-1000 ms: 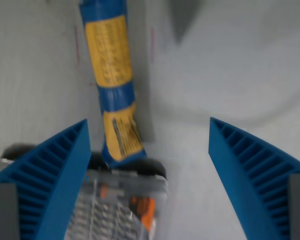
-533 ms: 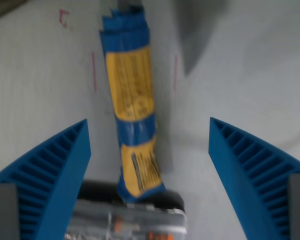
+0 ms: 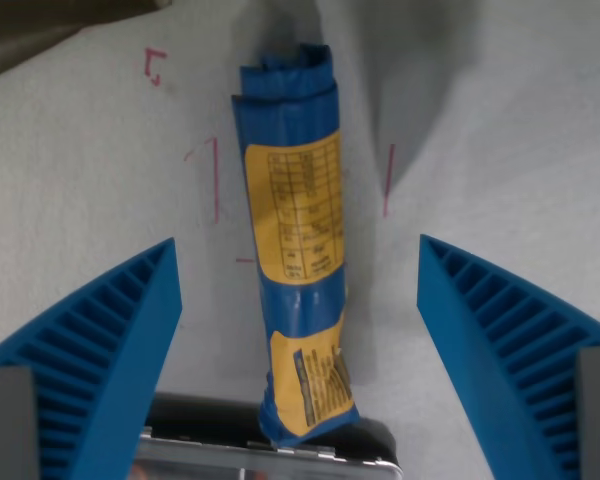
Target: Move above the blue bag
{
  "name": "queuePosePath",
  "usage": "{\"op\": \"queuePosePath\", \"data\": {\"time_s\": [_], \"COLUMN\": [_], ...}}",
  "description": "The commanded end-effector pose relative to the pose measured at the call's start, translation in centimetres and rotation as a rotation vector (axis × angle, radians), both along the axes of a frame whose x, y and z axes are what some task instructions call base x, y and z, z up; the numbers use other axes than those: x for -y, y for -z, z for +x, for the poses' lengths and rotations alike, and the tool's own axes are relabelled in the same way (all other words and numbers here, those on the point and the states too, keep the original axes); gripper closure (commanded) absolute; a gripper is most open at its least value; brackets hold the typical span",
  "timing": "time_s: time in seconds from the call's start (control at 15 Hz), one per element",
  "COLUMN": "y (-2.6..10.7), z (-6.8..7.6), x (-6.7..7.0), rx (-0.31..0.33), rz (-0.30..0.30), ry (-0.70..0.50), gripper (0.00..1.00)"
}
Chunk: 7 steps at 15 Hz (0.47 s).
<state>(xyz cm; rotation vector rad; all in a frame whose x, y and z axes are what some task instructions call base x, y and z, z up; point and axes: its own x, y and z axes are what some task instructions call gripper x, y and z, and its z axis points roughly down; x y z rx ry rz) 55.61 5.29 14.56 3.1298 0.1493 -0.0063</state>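
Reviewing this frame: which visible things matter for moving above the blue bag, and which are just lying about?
Belongs to the job:
- blue bag, lying lengthwise between the fingers
- gripper, jaws wide open, holding nothing

Just lying about:
- dark and clear object at the bottom edge, under the bag's near end; too cropped to identify
- red pen marks on the white surface

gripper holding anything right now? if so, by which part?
Nothing is held. The gripper is open, its fingers wide apart on either side of the blue bag, which lies on the white surface between them, untouched.
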Motion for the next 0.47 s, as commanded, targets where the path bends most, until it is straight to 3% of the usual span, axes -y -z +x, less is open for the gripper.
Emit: {"op": "queuePosePath", "data": {"time_s": [0.07,0.47], "y": [0.32,0.53], "z": [0.61,0.71], "x": [-0.51,-0.7], "rx": [0.01,0.009], "rz": [-0.106,-0.107], "ry": [0.016,0.02], "gripper": [0.0,0.0]}}
